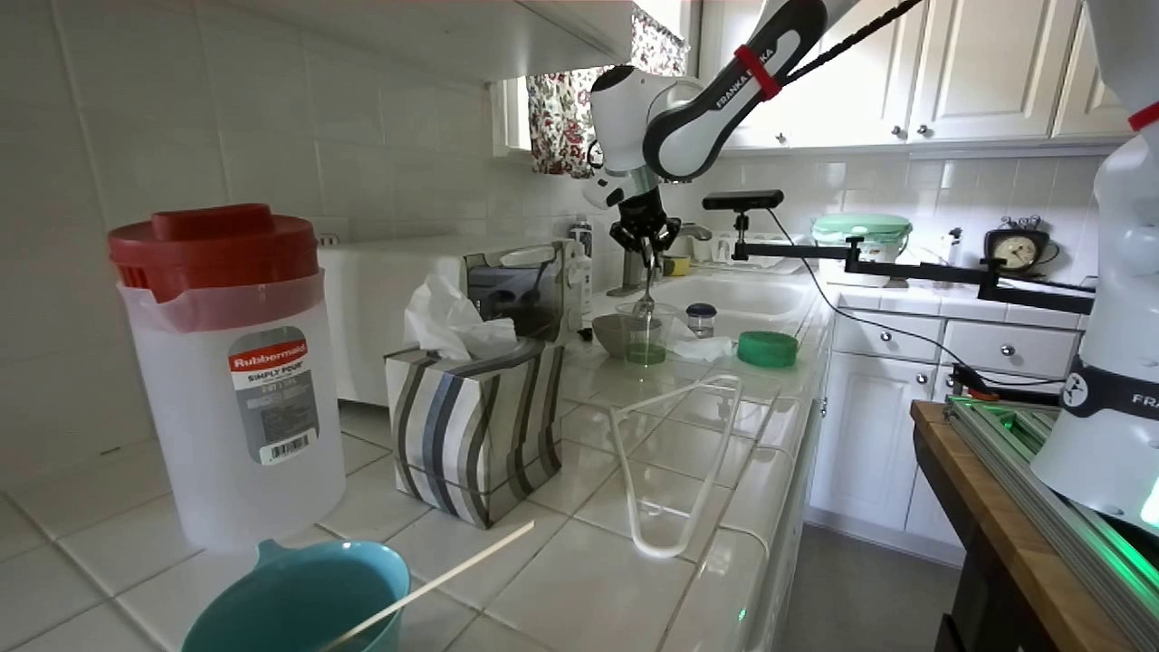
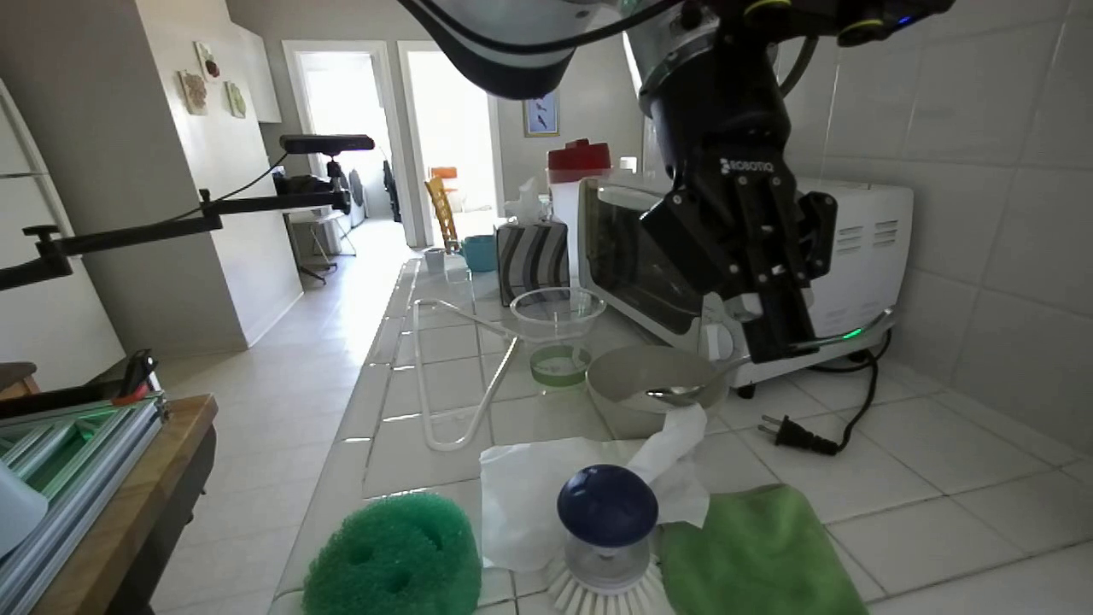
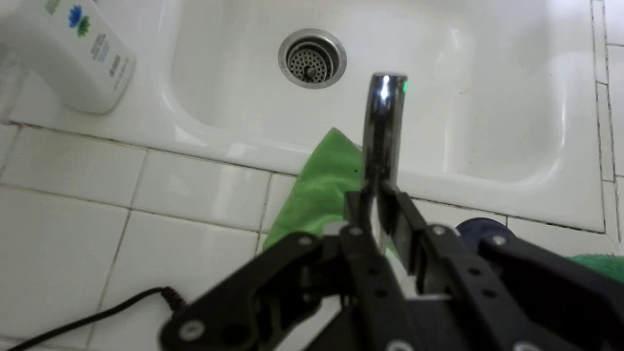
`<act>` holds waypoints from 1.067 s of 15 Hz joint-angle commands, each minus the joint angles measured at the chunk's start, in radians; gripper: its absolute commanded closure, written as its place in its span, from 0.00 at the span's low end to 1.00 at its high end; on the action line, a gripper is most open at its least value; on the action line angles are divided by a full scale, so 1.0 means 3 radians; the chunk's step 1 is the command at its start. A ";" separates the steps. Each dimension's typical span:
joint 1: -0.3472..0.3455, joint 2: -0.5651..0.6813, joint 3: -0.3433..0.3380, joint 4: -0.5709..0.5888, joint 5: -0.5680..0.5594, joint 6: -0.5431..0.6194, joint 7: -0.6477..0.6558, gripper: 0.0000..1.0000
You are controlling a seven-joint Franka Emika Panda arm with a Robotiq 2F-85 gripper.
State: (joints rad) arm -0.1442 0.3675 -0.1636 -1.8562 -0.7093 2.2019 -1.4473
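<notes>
Spoon of shiny silver metal [image 3: 384, 129] is clamped in the black two-fingered gripper [image 3: 379, 201] and held above the white tiled worktop [image 2: 948, 453]. In an exterior view, the round beige bowl [image 2: 622, 406] is overlapped by the spoon's rounded end. Beside that bowl, a clear plastic cup [image 2: 559, 342], green at the bottom, is seen.

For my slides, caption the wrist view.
Gripper holding a metal spoon, with a green cloth and white sink beyond.
</notes>
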 commanded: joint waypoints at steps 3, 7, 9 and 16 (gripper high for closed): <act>-0.0004 0.0031 0.0044 0.0094 -0.0059 -0.0031 0.0207 0.95; 0.0008 0.0095 0.0078 0.0125 -0.0067 -0.0076 0.0243 0.95; 0.0015 0.0128 0.0084 0.0144 -0.0079 -0.0121 0.0239 0.95; 0.0012 0.0223 0.0093 0.0262 -0.0061 -0.0349 0.0206 0.95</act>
State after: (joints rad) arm -0.1430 0.4136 -0.1390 -1.8172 -0.7096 2.1442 -1.3963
